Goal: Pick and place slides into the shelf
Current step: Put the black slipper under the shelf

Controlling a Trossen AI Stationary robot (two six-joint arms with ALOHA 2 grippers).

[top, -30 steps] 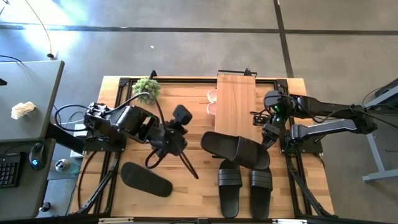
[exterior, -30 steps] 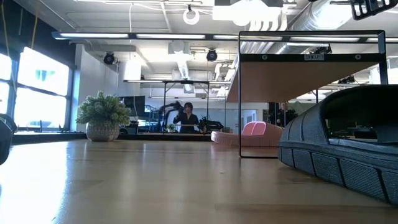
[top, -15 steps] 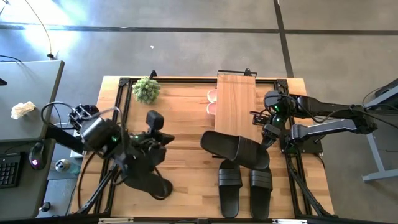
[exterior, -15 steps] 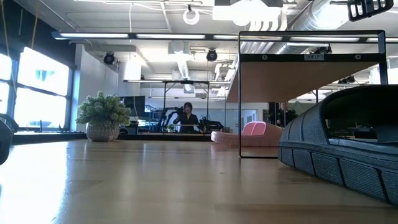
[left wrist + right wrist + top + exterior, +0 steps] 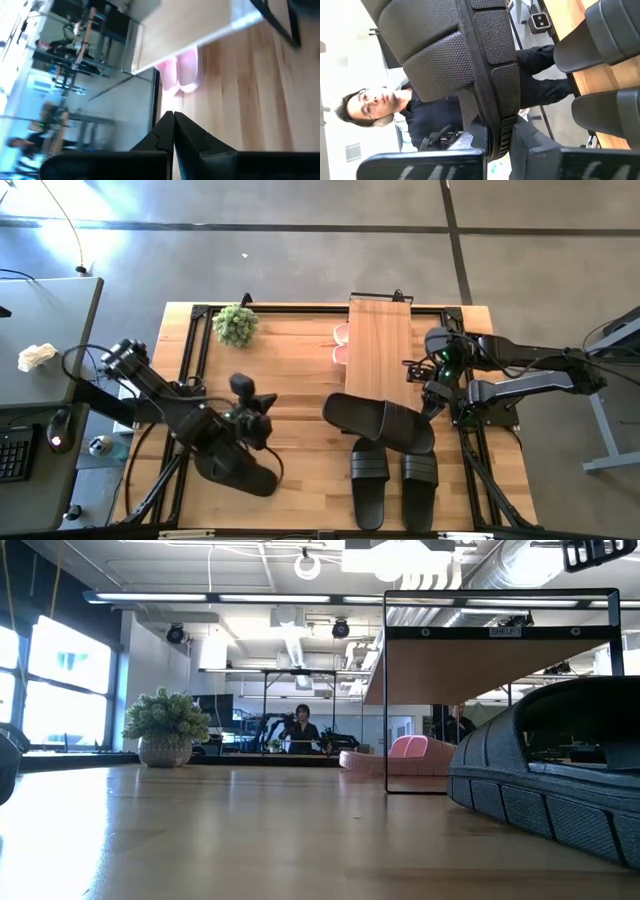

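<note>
My right gripper (image 5: 432, 400) is shut on a black slide (image 5: 380, 421) lying slantwise in front of the shelf (image 5: 379, 345). Two more black slides (image 5: 368, 480) (image 5: 420, 478) lie side by side on their soles near the front edge; one of them fills the low view's right. A pink pair (image 5: 340, 345) (image 5: 179, 75) sits under the shelf's plank. My left gripper (image 5: 262, 410) (image 5: 173, 119) is shut and holds nothing; it hovers over the near left of the table, pointing toward the shelf. Below that arm lies another black slide (image 5: 240, 472), partly hidden. My right gripper pinches the rim of the slide's sole (image 5: 495, 131) between its two fingers, at the slide's right-hand end. The fingers come about level from the table's right side. The sole's textured face (image 5: 445, 70) is turned toward the wrist camera. Whether the slide is clear of the table, I cannot tell.
A small potted plant (image 5: 235, 323) (image 5: 165, 728) stands at the far left of the table. Bare wood lies between plant, shelf and slides. A person (image 5: 365, 107) stands past the table's near edge, and another (image 5: 301, 727) is far off in the room.
My left gripper has swung from the table's middle toward its near left and gone down, rolling as it went; it has stayed shut. It now stands over the lone black slide, which has not moved. The right gripper and its slide have kept still.
</note>
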